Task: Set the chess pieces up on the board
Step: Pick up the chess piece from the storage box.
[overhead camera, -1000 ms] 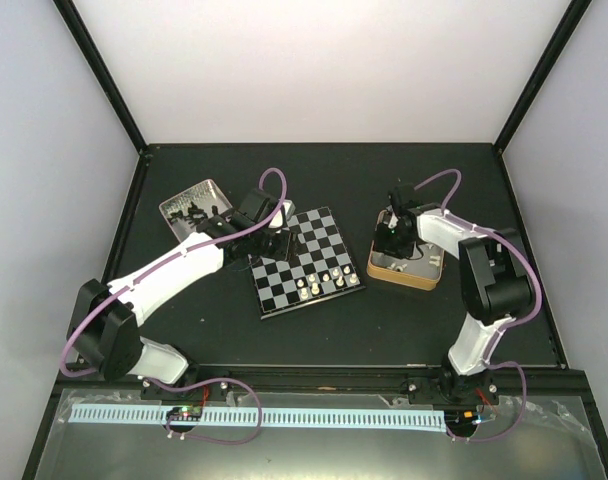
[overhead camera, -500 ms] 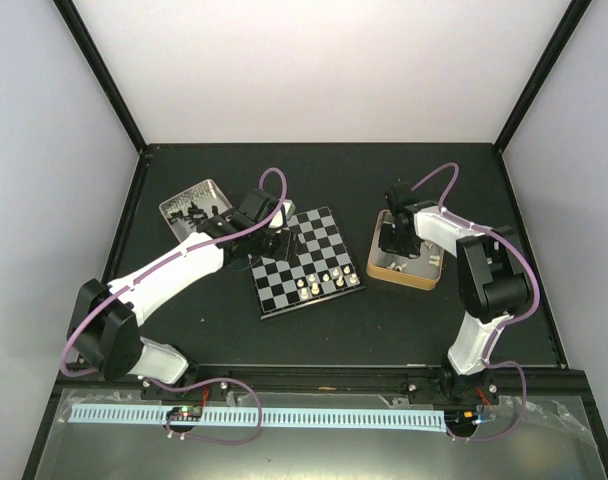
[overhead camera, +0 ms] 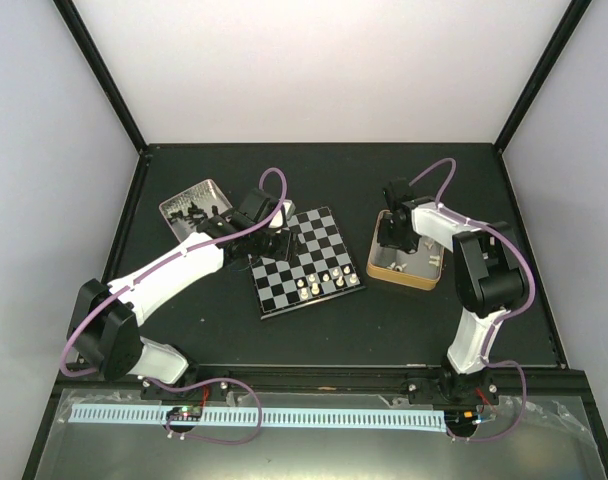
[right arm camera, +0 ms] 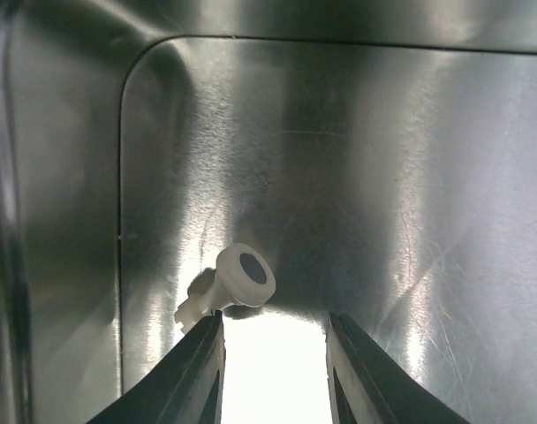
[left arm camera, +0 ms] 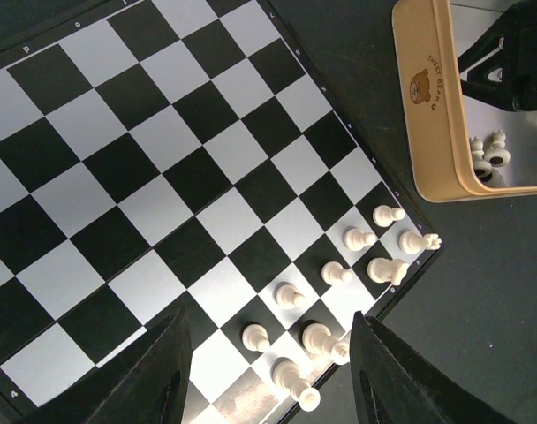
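Chess pieces, cream-white, stand clustered on the board at the corner nearest the tan box, which sits just beside it. The left gripper hangs above them, jaws apart and empty. Down inside the box, the right gripper is spread too, with a toppled white piece lying at one fingertip, unclamped. Black pieces lie in a tray off the board's far-left side.
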Robot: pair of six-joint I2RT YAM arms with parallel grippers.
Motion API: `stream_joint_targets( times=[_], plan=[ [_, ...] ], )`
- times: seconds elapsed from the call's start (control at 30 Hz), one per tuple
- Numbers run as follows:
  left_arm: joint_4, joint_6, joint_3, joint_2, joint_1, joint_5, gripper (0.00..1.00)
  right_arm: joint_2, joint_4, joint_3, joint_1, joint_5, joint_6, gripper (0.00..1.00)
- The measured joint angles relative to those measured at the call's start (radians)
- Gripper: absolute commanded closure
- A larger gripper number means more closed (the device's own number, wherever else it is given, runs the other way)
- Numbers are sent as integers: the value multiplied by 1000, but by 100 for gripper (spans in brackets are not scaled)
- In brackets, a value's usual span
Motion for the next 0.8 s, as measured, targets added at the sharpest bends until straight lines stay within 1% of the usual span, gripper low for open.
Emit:
stream_joint_targets(
  times=[0.2,0.4,0.5,0.73,0.8],
  plan=[
    [0,0,0,0,0,0,49,0,29,2,0,-18,28,67],
    [2,0,-7,0,0,-1,49,0,65,2,0,-32,81,64],
    [2,0,-16,0,0,-1,49,3,74,4,0,-31,100,64],
    [2,0,-17,0,0,-1,49,46,73,25,0,-10,114,74],
    [1,0,-17,0,0,-2,49,45,68,27,0,-3,114,78]
  ],
)
